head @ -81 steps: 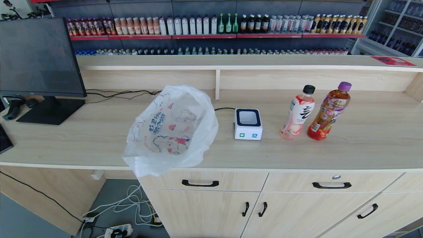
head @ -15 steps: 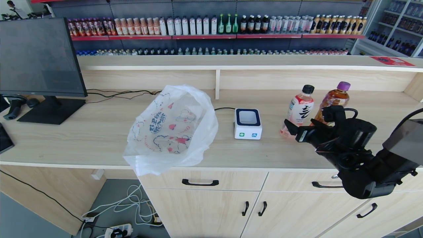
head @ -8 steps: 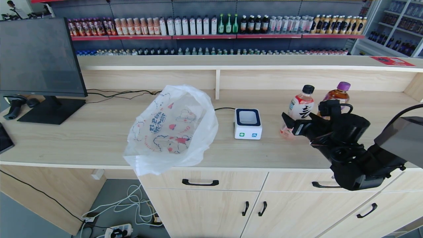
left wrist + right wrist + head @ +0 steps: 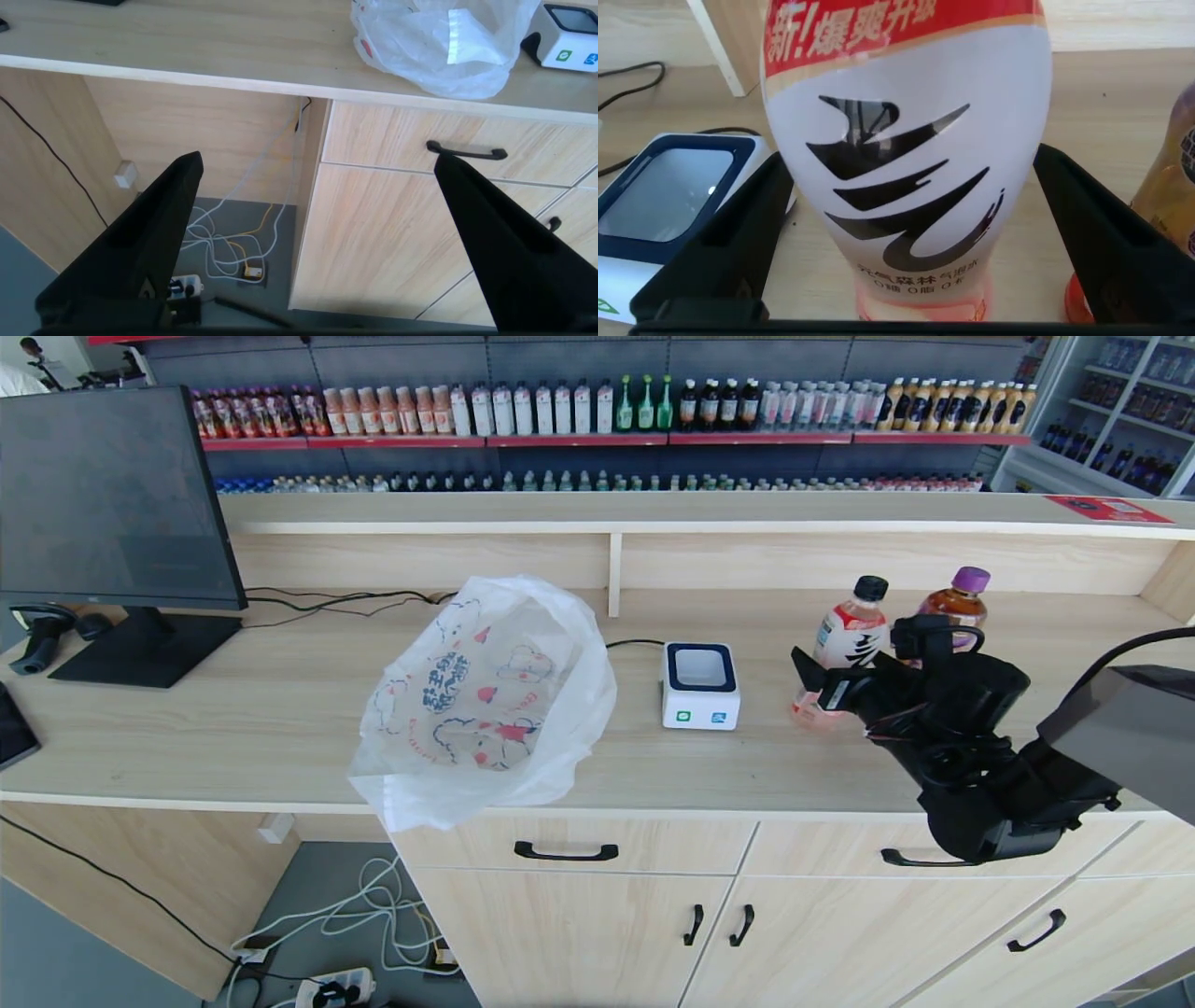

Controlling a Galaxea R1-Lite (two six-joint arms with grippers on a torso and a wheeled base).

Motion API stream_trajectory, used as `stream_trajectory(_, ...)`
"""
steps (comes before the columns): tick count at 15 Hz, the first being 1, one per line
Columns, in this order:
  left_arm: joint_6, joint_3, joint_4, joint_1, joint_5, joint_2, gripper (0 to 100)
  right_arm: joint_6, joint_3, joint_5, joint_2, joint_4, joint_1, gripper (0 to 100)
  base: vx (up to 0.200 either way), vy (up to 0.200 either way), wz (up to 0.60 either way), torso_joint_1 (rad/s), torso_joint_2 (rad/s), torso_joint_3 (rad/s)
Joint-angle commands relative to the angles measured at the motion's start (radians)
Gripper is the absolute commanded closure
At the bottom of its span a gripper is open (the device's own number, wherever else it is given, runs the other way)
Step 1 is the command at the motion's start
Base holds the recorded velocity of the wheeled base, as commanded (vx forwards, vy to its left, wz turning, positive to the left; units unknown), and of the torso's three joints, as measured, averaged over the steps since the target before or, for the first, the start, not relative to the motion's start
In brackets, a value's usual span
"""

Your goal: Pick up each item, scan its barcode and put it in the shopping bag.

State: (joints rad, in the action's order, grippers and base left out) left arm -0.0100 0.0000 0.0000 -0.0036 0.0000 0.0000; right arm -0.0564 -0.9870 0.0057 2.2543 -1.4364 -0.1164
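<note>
A pink-and-white bottle (image 4: 845,644) with a black cap stands upright on the counter's right side. An amber bottle (image 4: 954,601) with a purple cap stands just right of it. My right gripper (image 4: 837,689) is open, its fingers on either side of the pink bottle's (image 4: 910,177) lower body, with gaps on both sides. The amber bottle (image 4: 1172,187) sits beside one finger. The white scanner (image 4: 700,686) sits left of the bottles, and the open shopping bag (image 4: 485,695) lies further left. My left gripper (image 4: 318,261) hangs open out past the counter edge, in front of the cabinet.
A monitor (image 4: 112,495) and a handheld device (image 4: 37,639) stand at the counter's far left, with cables behind the bag. A raised back ledge (image 4: 653,509) runs along the counter's rear. The scanner (image 4: 663,196) lies close to my right gripper's finger. Drawers with black handles (image 4: 565,852) sit below.
My right arm, which came into view since the first frame, has moved forward and left over the last second. Its open fingers now straddle the pink bottle. The bottles, bag and scanner have stayed put.
</note>
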Motion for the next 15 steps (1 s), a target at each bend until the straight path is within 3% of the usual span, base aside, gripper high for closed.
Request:
stream_trajectory(1,-0.001,0.0,0.0,0.001,0.0,0.0,0,0.001,-0.016,-0.001,0.007,0.001,-0.003,0,0.0,0.0,0.0,0.0,0.0,0.0)
stream_trajectory(10,0.001,0.0,0.0,0.001,0.0,0.0,0,0.007,-0.036,-0.046,0.024,0.007,-0.052,0,0.0,0.0,0.0,0.0,0.0,0.0)
stream_trajectory(15,0.001,0.0,0.0,0.001,0.0,0.0,0,0.006,-0.041,-0.046,0.019,0.007,-0.023,0,0.0,0.0,0.0,0.0,0.0,0.0)
